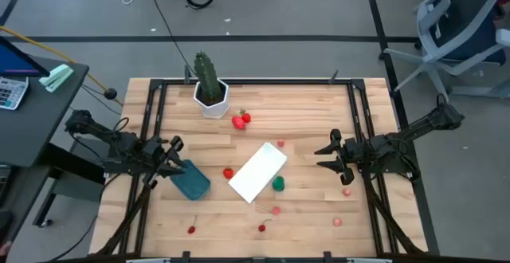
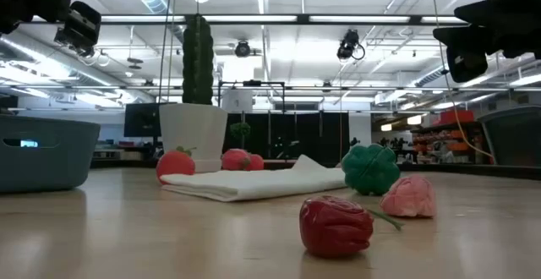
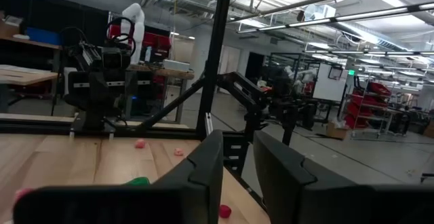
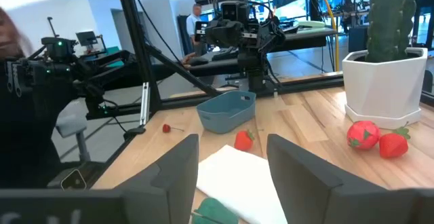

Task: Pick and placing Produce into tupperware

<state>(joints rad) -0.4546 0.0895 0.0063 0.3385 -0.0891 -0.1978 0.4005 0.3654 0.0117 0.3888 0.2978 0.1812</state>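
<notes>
Nothing yet inside the small teal rounded-rectangular plastic tub (image 1: pixel 191 182), as far as the right wrist view shows. Sits near the table's left edge, within easy reach of the left arm.

Parted slightly and gripping nothing: the left gripper (image 1: pixel 177 158), raised clear of the wooden table (image 1: pixel 311 104), just beside the tub's near corner. Probably parked there to stay close to the drop point.

Released wider and likewise empty: the right gripper (image 1: pixel 321 158), also held high, facing the flat white panel (image 1: pixel 257 171) at mid-table. Seemingly lined up toward the fruit around that panel.

Scattered loose on the wood, all of the toy produce:
- two red plastic strawberries (image 1: pixel 241 119) touching each other, just beside the white hexagonal pot (image 1: pixel 212 104) holding the tall green cactus (image 1: pixel 205 72);
- a small red piece (image 1: pixel 229 173) between tub and panel;
- one green lobed piece (image 1: pixel 278 184) against the panel's right edge;
- pinkish balls (image 1: pixel 348 191) and stemmed red cherries (image 1: pixel 261 228) nearer the front edge.

Judging by this, picking not yet begun; closest to the tub, the small red piece.
</notes>
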